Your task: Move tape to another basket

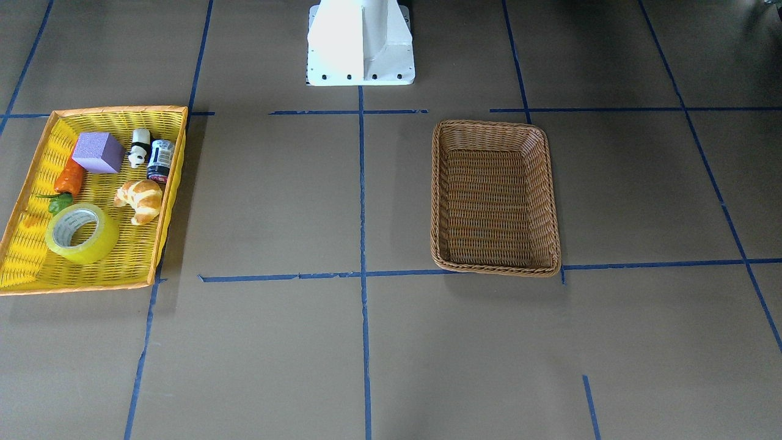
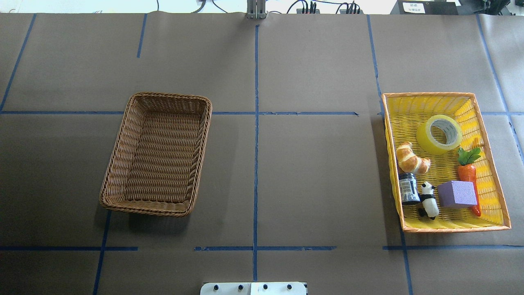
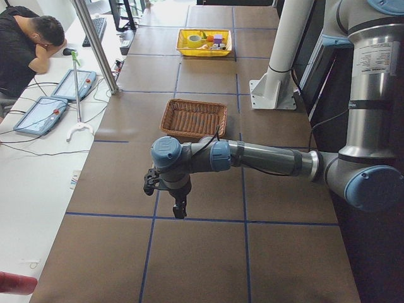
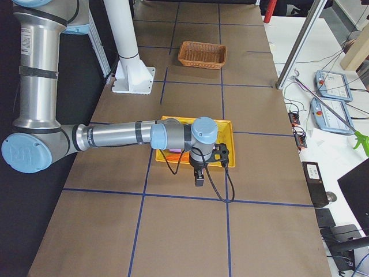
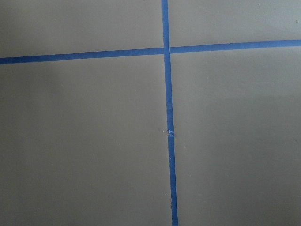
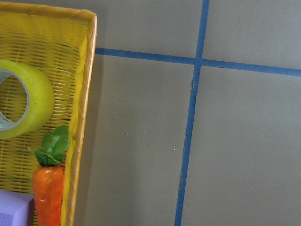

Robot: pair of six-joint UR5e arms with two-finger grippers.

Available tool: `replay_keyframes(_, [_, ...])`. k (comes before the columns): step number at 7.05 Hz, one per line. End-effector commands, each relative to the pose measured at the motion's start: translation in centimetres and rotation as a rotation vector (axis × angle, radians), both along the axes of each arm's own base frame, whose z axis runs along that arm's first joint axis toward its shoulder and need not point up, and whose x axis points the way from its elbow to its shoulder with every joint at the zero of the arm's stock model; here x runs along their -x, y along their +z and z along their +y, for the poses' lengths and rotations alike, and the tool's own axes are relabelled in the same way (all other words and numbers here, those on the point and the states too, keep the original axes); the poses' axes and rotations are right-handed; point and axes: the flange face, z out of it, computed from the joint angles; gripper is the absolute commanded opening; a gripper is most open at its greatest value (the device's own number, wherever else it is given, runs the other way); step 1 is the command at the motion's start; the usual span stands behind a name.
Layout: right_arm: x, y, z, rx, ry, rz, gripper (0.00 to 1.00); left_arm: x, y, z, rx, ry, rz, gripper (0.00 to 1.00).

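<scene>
Camera front-facing: one tape [image 1: 82,233] flat in one yellow tray [image 1: 116,111] with one croissant [image 1: 140,200], carrot [image 1: 68,179], purple block [image 1: 98,153], panda [image 1: 139,147], jar [image 1: 160,160] | overhead: one wicker basket [image 2: 118,164], well apart on bench [image 2: 307,184] | left side: left gripper [image 3: 180,210], cannot tell if spread | right side: right gripper [image 4: 199,180] near tray, cannot tell either

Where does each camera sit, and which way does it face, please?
Front-facing: across the table, facing the robot, looking down; only its white pedestal shows.
Overhead: behind the robot, looking forward and down; pedestal's foot only.
Exterior left: table's left end, looking along it; left arm near.
Exterior right: table's right end; right arm near, hiding part of the yellow tray.
Left wrist: down on the table; no body.
Right wrist: down on the tray's edge and tape; no body.
Shared: front-facing and overhead both show tape and basket, mirrored.
</scene>
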Motion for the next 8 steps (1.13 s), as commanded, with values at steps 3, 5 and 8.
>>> replay_keyframes(3, [-0.05, -0.29, 0.19, -0.005, 0.005, -0.001, 1.00, -0.06, -0.86, -0.14, -0.013, 0.001, -0.002, 1.00])
replay_keyframes(5, [-0.04, 0.02, 0.21, 0.004, 0.006, -0.002, 1.00, -0.05, -0.36, 0.00, -0.005, 0.002, -0.003, 1.00])
replay_keyframes(8, [0.19, -0.53, -0.17, -0.008, -0.001, -0.031, 1.00, -0.06, -0.09, 0.07, 0.000, 0.001, -0.002, 1.00])
